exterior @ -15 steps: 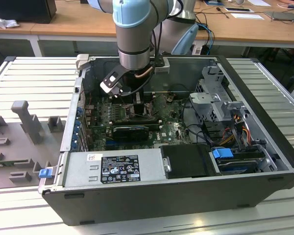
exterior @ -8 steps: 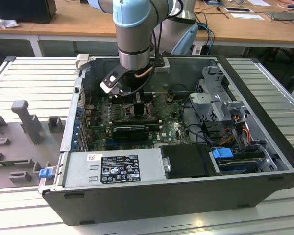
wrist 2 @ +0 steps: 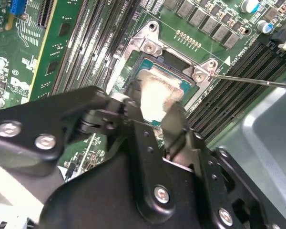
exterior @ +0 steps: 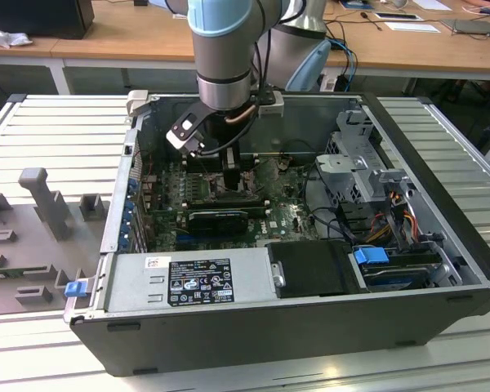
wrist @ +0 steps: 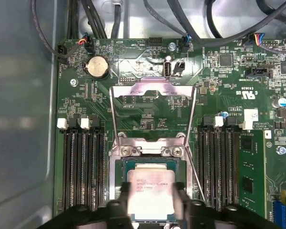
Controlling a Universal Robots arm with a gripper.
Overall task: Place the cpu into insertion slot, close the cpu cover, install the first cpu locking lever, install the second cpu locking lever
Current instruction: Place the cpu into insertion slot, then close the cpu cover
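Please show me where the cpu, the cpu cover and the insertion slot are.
cpu [wrist: 151,191], first wrist view, metal face.
cpu cover [wrist: 152,89], first wrist view, frame bar.
insertion slot [wrist: 114,179], first wrist view, silvery rim.

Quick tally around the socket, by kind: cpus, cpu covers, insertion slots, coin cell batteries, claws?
cpu: 1
cpu cover: 1
insertion slot: 1
coin cell battery: 1
claw: 1
Total: 5

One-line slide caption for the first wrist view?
Tool grips the cpu at the insertion slot; the cpu cover is flipped open.
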